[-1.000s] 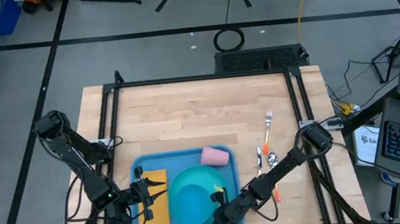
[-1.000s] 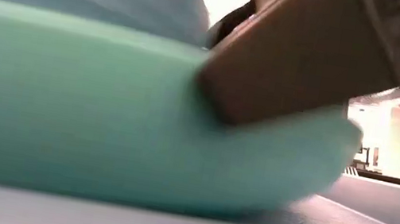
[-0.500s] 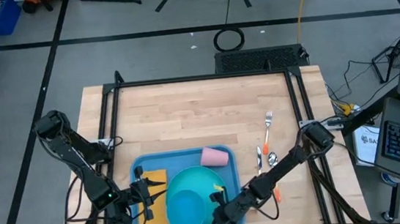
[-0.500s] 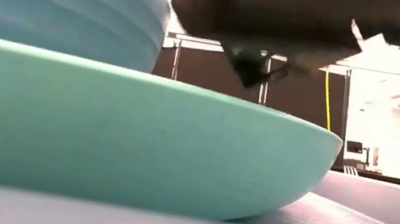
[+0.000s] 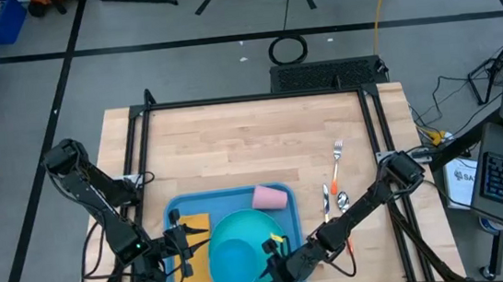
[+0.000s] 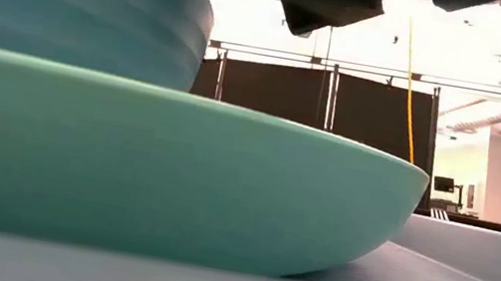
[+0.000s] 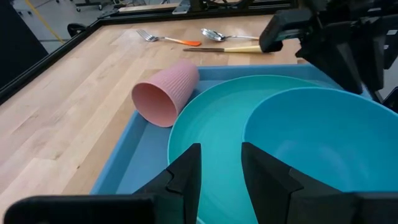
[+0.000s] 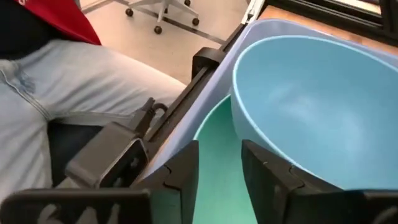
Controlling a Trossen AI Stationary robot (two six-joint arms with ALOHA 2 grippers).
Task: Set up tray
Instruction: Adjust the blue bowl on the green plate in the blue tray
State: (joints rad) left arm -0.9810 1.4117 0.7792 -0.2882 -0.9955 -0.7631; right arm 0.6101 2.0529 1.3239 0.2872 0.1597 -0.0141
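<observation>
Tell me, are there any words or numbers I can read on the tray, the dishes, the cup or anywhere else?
"SA": the only letters that can be made out, on a white box beside the table's right edge; the rest of that print is too small to read.
No text shows on the tray, plate, bowl, pink cup or cutlery.

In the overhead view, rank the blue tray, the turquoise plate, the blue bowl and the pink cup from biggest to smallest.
1. tray
2. turquoise plate
3. blue bowl
4. pink cup
</observation>
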